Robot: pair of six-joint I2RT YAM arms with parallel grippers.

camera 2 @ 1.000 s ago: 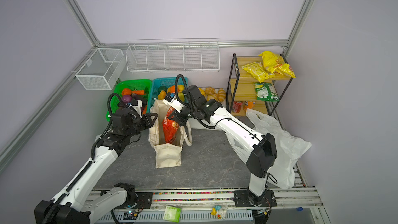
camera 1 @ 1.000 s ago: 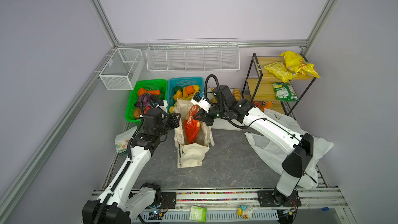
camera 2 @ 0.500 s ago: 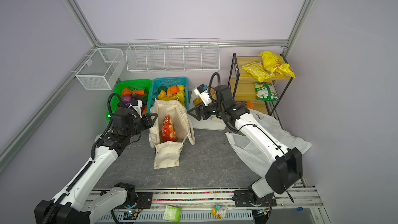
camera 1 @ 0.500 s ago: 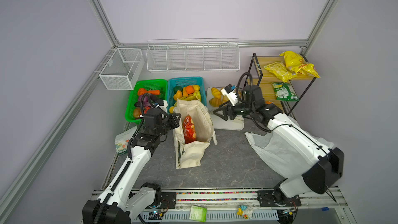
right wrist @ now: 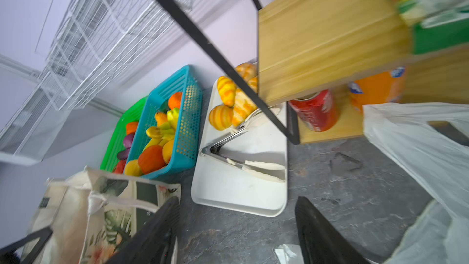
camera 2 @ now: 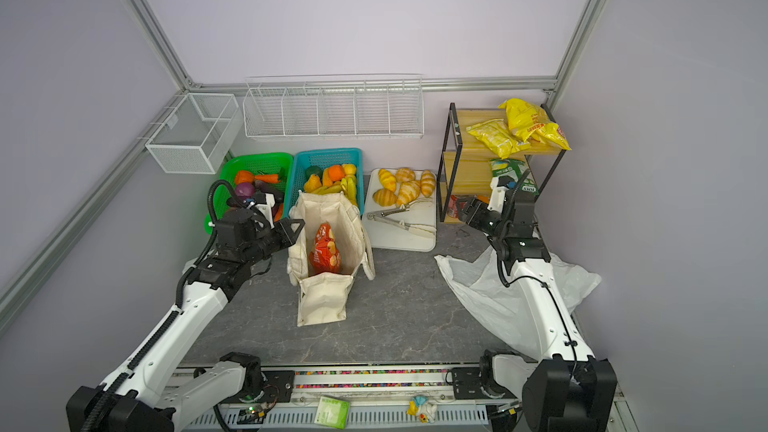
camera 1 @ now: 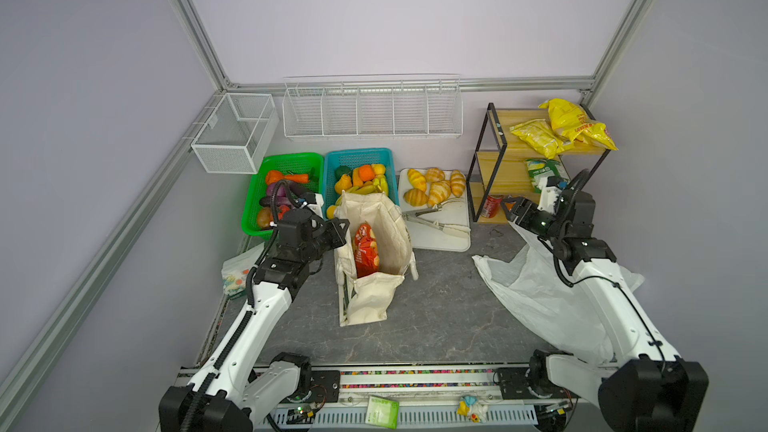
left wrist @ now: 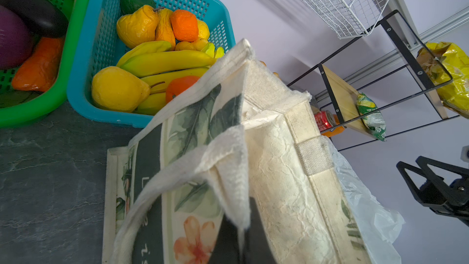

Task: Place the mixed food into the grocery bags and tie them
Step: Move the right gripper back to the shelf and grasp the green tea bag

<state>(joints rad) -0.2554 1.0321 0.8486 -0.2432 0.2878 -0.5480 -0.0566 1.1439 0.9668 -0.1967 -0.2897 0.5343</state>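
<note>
The red crinkly snack packet point(camera 1: 365, 249) now sits inside the cream canvas tote point(camera 1: 374, 301). One item is bagged, I'd say. The right gripper point(camera 1: 510, 206) has let go and swung away from the tote, jaws wide and empty, while the left gripper point(camera 1: 340, 227) still pinches the tote's rim.

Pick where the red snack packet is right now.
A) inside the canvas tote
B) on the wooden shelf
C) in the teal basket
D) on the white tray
A: in both top views the red snack packet stands inside the open canvas tote, not on any shelf, basket or tray.
</note>
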